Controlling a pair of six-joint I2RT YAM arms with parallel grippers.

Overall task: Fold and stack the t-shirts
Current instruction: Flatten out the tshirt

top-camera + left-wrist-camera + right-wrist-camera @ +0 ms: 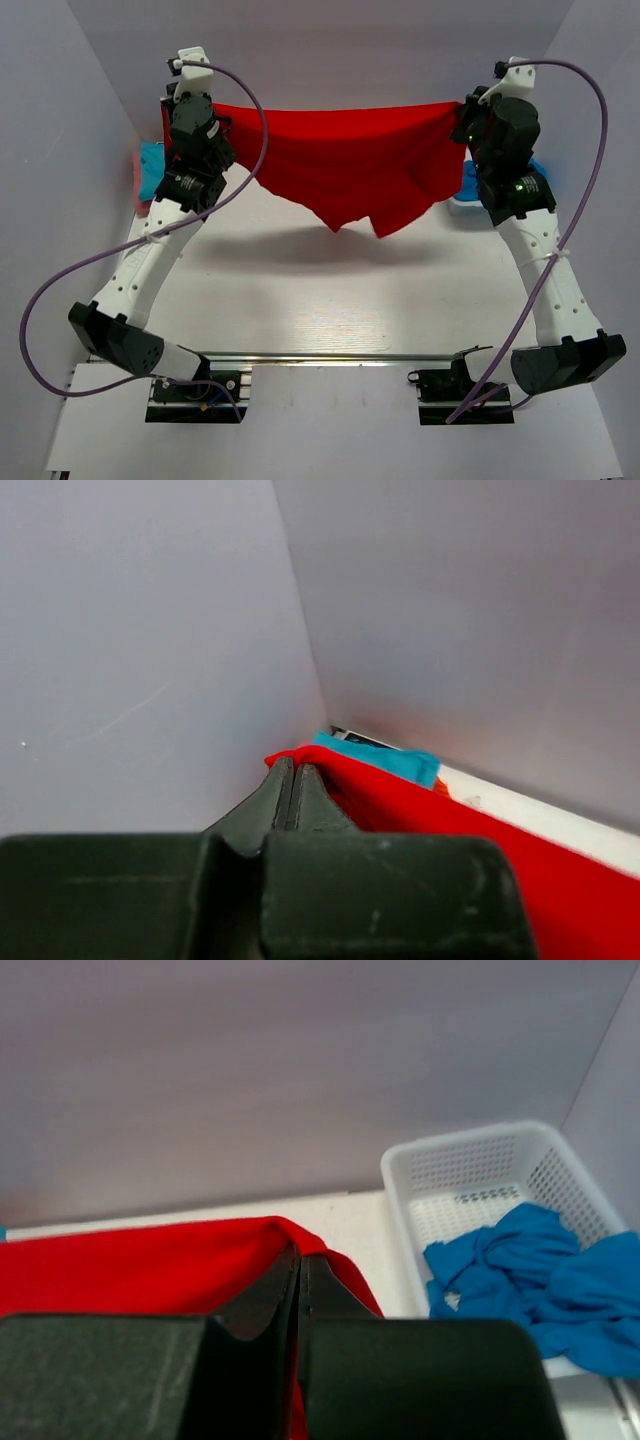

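Red t-shirt point(350, 165): lifted clear of the table point(330, 300) and spread in the air between the two arms at the far side. The top edge runs taut from left to right. The lower part hangs in an uneven point and casts a shadow on the table beneath. No fold made in it yet.

Left gripper point(218, 112): jaws closed, pinching the shirt's top left corner; in my left wrist view the red cloth is caught right at the tips. Right gripper point(463, 112): closed the same way on the top right corner.

Done, as I judge it: a turquoise shirt point(152, 165) lies folded at the far left by the wall. An orange-pink shirt point(138, 185) shows at its edge, apparently underneath. That looks like the start of the stack.

Left to do: lay the red one down flat, fold it and set it on that stack. At the far right, the white mesh basket point(470, 1155) holds crumpled blue cloth point(530, 1270). I cannot tell whether that is one garment or several. If they are shirts, they remain too, so I put the task near halfway at best.
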